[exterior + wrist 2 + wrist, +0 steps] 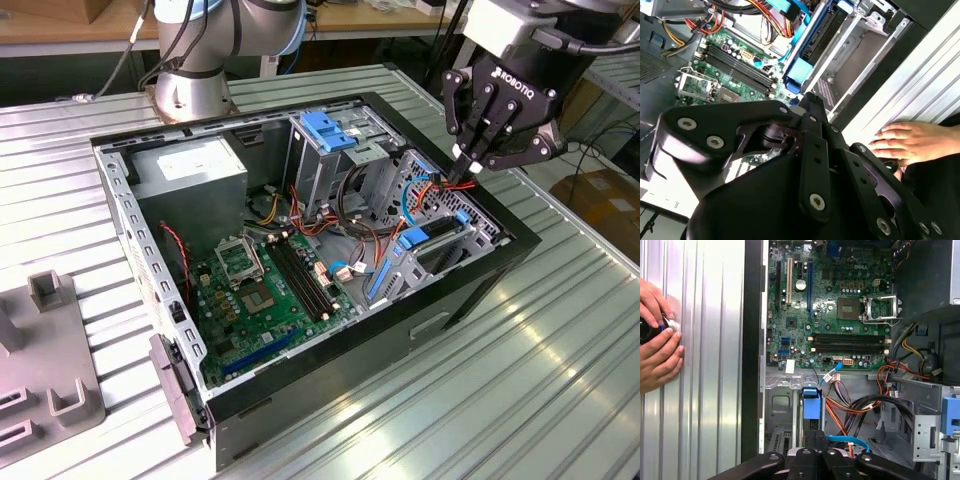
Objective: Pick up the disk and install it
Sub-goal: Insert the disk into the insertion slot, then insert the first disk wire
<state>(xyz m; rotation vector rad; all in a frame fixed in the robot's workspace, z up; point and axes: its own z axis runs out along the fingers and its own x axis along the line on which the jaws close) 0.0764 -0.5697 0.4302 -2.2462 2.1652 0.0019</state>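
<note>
The disk sits in the drive bay at the corner of the open computer case, on the exterior view's right. It is a dark slab with bright blue carrier rails, tilted in the metal bay. The second wrist view shows its blue rail, and the first wrist view a blue end piece. My gripper hangs just above the bay, over the red and orange cables. Its black fingers are drawn together with nothing between them. In both wrist views the fingertips point into the case.
Inside the case are a green motherboard, a grey power supply and a tall metal cage with a blue latch. A person's hand rests on the ribbed metal table beside the case. A grey fixture lies at the exterior view's left.
</note>
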